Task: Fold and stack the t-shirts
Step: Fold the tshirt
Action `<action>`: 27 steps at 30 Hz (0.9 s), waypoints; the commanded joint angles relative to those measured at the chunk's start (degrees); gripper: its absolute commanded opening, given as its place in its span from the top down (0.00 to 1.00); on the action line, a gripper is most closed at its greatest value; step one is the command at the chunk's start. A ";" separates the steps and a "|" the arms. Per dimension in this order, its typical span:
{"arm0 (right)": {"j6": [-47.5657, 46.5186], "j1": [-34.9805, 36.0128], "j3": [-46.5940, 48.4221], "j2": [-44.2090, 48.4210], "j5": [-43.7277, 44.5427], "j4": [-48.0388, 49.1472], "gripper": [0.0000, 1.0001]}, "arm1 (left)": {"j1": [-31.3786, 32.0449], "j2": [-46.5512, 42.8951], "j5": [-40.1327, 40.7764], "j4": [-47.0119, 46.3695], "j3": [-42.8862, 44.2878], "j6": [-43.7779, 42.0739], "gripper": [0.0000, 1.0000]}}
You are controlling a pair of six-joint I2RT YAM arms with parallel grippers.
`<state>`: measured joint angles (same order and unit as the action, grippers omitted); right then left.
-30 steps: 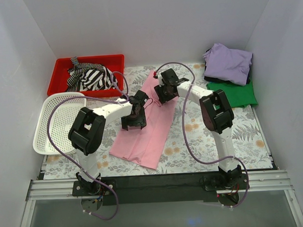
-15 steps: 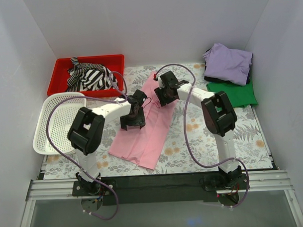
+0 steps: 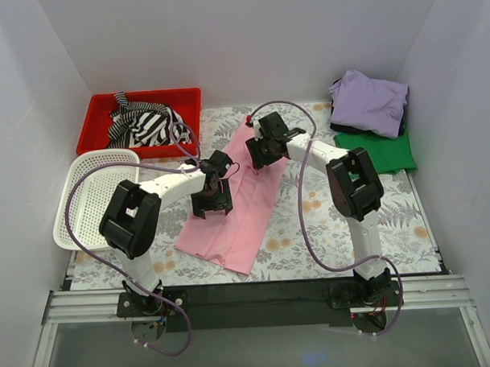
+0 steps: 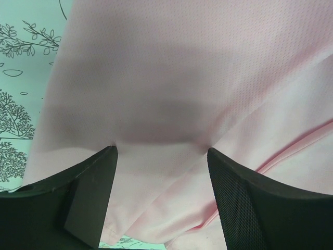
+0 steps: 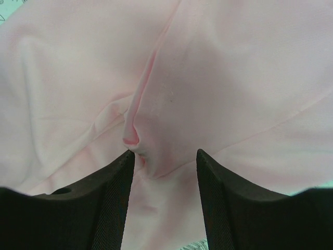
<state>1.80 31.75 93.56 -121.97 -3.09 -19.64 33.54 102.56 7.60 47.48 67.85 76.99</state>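
Note:
A light pink t-shirt (image 3: 230,231) lies in a long diagonal strip on the floral table cover, running from the back middle toward the front left. My left gripper (image 3: 211,207) stands over its left middle, jaws wide open, pink cloth (image 4: 166,78) spread flat under and between the fingers (image 4: 93,192). My right gripper (image 3: 263,159) is down on the shirt's far end, also open, with a raised crease of pink cloth (image 5: 132,133) beside its left finger (image 5: 112,198). A lavender t-shirt (image 3: 369,101) lies on a green one (image 3: 381,152) at the back right.
A red bin (image 3: 98,128) holding a black-and-white striped garment (image 3: 144,124) stands at the back left. In front of it is a white mesh basket (image 3: 93,201). White walls close in the back and both sides.
My left gripper has moved a little toward the front left over the shirt, and the shirt's near end has shifted slightly left. The right gripper has hardly moved.

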 commanded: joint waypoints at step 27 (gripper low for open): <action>-0.66 -0.46 0.48 2.89 2.83 3.38 0.43 | -0.14 -5.71 0.14 1.64 3.51 -0.44 0.32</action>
<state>1.30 31.83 91.96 -119.28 -2.13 -16.45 33.54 101.43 6.85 48.10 69.14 76.90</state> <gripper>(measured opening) 0.571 0.685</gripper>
